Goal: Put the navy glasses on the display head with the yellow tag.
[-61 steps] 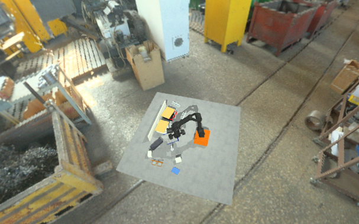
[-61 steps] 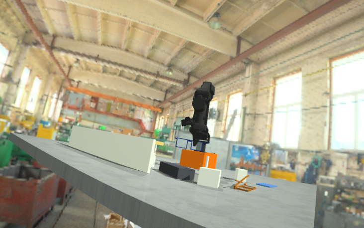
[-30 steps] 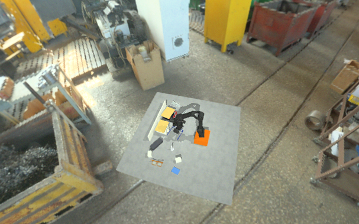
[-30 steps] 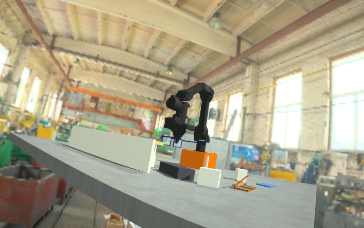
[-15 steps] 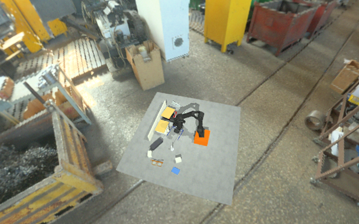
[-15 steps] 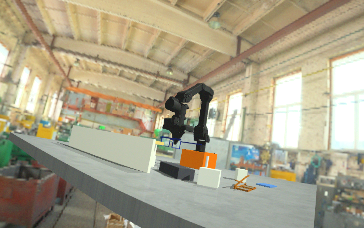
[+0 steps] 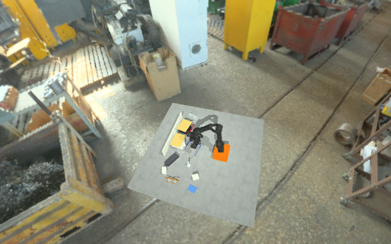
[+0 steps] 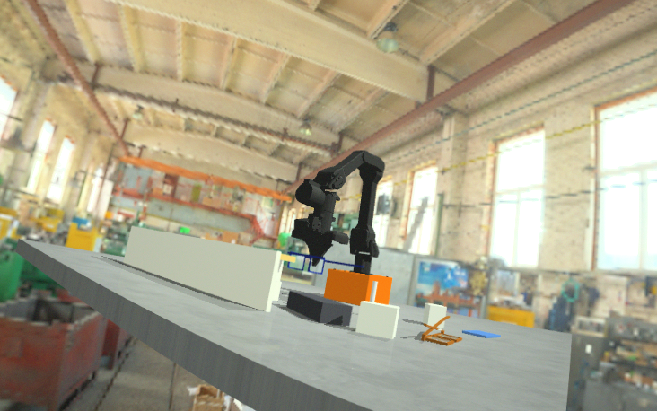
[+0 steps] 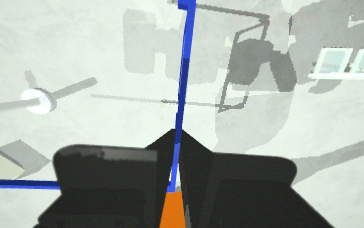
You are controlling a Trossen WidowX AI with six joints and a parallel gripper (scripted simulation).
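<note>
The navy glasses (image 7: 197,150) (image 8: 344,264) (image 9: 185,75) hang in the air. My gripper (image 7: 193,146) (image 8: 315,264) (image 9: 176,133) is shut on them, and a blue bar of the frame runs between the fingertips in the wrist view. In the exterior view the lens outlines hang level with the fingertips, and a temple points right. Two tan-topped blocks stand beside the long pale wall (image 7: 171,134) (image 8: 198,266): an upper one (image 7: 184,125) and a lower one (image 7: 177,140), left of my gripper. I cannot make out faces or the yellow tag on them.
A dark box (image 7: 171,159) (image 8: 319,307), white blocks (image 7: 195,176) (image 8: 378,319), orange glasses (image 7: 171,180) (image 8: 442,337) and a blue tile (image 7: 192,188) (image 8: 481,334) lie on the table. A small white disc (image 7: 188,164) (image 9: 36,101) is near my gripper. Something red (image 7: 191,127) shows by the upper block.
</note>
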